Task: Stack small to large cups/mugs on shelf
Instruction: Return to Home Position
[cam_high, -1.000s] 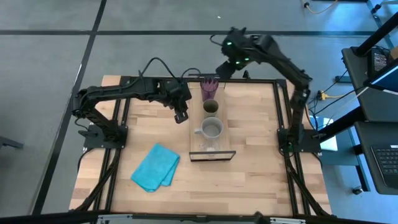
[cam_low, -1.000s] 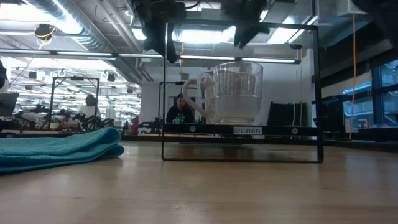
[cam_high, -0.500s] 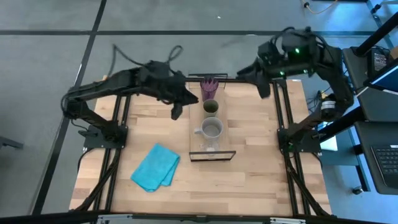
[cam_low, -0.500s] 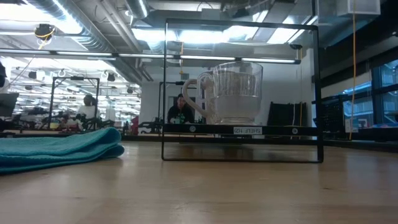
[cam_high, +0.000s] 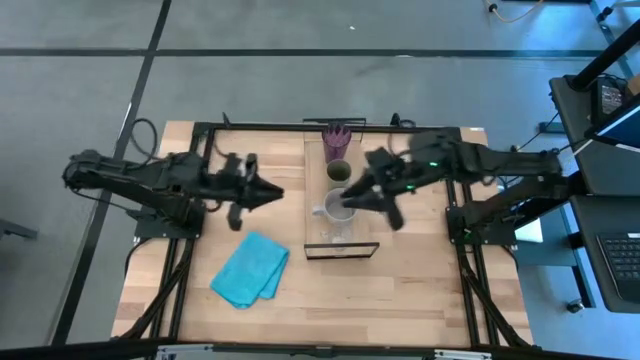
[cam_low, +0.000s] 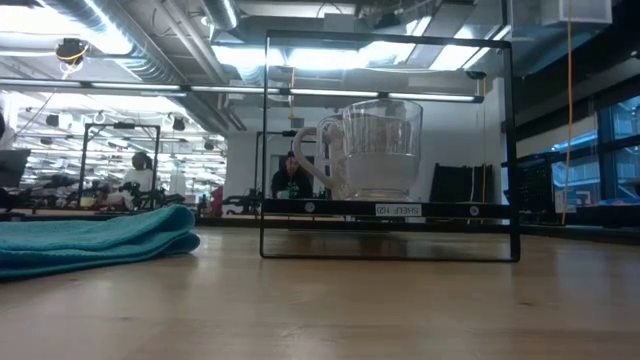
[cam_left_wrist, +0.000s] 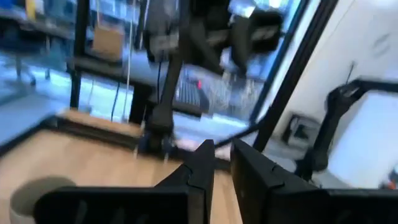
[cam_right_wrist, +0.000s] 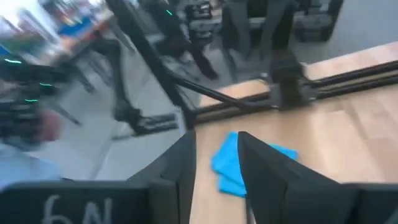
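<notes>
High view: both arms have risen, left fingers (cam_high: 268, 191) and right fingers (cam_high: 352, 199) slightly parted, empty, flanking the shelf (cam_high: 318, 220).

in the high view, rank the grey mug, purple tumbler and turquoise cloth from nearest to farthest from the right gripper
From the right gripper:
1. grey mug, right beside the gripper, on the shelf.
2. purple tumbler, at the shelf's far end.
3. turquoise cloth, on the table off the shelf, on the left arm's side.

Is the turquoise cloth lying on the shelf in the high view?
No, the turquoise cloth lies on the bare tabletop beside the shelf, apart from it, on the left arm's side.
</notes>
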